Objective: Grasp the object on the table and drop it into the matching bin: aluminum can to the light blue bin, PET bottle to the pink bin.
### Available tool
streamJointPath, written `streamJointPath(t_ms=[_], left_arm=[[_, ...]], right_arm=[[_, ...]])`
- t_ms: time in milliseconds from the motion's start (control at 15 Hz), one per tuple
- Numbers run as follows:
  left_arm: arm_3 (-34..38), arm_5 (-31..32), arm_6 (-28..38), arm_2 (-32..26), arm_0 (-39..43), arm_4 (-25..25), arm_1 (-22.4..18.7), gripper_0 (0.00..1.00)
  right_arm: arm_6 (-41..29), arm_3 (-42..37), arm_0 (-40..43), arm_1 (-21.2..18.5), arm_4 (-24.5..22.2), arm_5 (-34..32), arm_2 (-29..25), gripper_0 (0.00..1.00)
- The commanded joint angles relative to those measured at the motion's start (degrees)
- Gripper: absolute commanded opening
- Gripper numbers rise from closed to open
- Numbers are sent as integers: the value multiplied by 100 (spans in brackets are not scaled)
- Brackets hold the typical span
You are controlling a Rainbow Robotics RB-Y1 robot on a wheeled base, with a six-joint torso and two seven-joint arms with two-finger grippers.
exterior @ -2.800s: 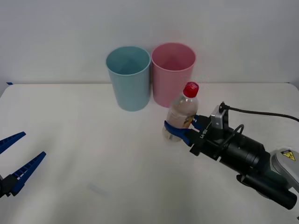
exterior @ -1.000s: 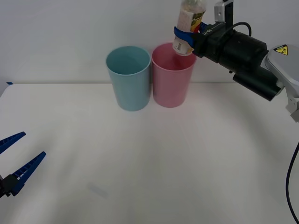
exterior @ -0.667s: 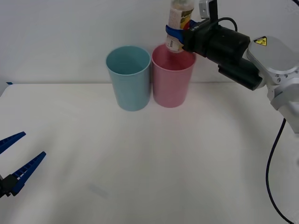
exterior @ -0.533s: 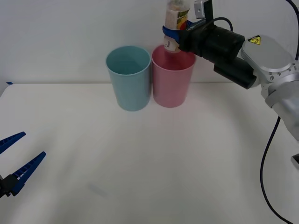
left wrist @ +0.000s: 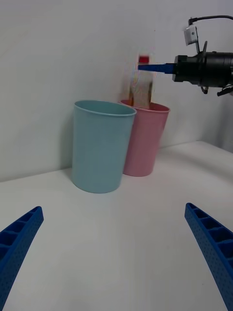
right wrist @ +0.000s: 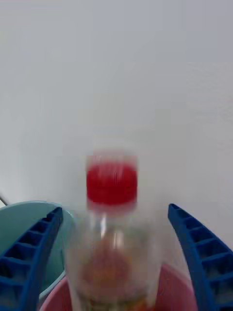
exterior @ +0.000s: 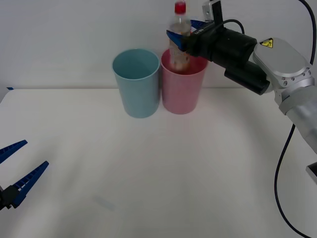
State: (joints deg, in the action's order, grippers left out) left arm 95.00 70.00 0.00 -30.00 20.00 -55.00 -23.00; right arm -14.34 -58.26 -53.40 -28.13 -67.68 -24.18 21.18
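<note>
Your right pincer [exterior: 179, 33] sits up at about 1 o'clock in the front view, over the pink bin [exterior: 183, 84], fingers spread wide with nothing gripped. PET bottle [exterior: 179, 42] is upright between the fingers, clear of both in the right wrist view, its lower part already below the pink bin's rim. Bottle body is motion-blurred there; you can make out the red cap [right wrist: 111, 182], but the label is hard to read. Bottle's base is hidden inside the bin.

Light blue bin [exterior: 136, 82] stands just beside the pink one, at 12 o'clock on the tabletop [exterior: 158, 163]; whether the two touch, you can't tell.

Your left pincer [exterior: 17, 173] is parked at 8 o'clock, fingers apart, holding nothing, partly cut off by the frame edge.
</note>
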Motion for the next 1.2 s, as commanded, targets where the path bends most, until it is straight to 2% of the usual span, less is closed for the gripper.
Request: streamJointPath(t_ms=[67,333,600,867,1200], left_arm=[[0,0,0,0,0,0,0,100],[0,0,0,0,0,0,0,100],[0,0,0,0,0,0,0,100],[0,0,0,0,0,0,0,100],[0,0,0,0,0,0,0,100]], right_arm=[[10,-36,5,0,18,-7,-9,100],[10,-502,374,-53,106,-7,-132,100],[-34,-1433,1016,-343,106,-7,-228,100],[-104,-2453,1886,-659,115,-7,-404,100],[-60,-3666,3240,-975,115,-78,-923,100]])
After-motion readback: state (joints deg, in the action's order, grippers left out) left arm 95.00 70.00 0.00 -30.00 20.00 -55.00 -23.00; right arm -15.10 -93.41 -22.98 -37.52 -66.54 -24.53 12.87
